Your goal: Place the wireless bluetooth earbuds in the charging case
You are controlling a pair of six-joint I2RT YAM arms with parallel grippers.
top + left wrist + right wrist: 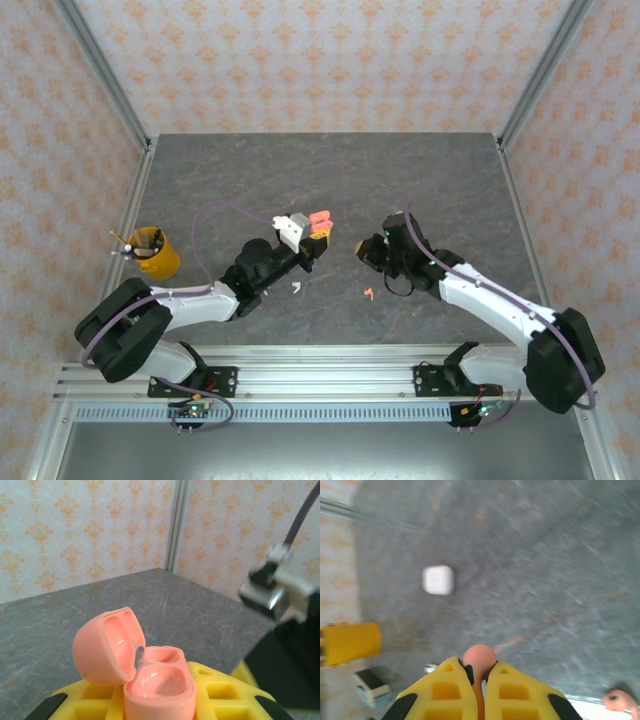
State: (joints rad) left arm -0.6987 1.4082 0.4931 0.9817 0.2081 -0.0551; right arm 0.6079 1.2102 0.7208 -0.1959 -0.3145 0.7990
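Observation:
My left gripper (160, 700) is shut on an open coral-pink charging case (157, 682), held above the table with its lid tipped back to the left. Both of its wells look bare. In the top view that left gripper (317, 233) and the coral-pink case (319, 219) sit mid-table. My right gripper (480, 672) is shut on a coral-pink earbud (479, 659), whose round head sticks out past the yellow fingertips. From above, the right gripper (363, 249) hovers just right of the case. A second coral-pink earbud (369, 294) and a white earbud (296, 288) lie on the table.
A white case (289, 228) lies on the table in the right wrist view. A yellow cup (155, 252) stands near the table's left edge. The loose coral earbud (620, 700) lies close to my right gripper.

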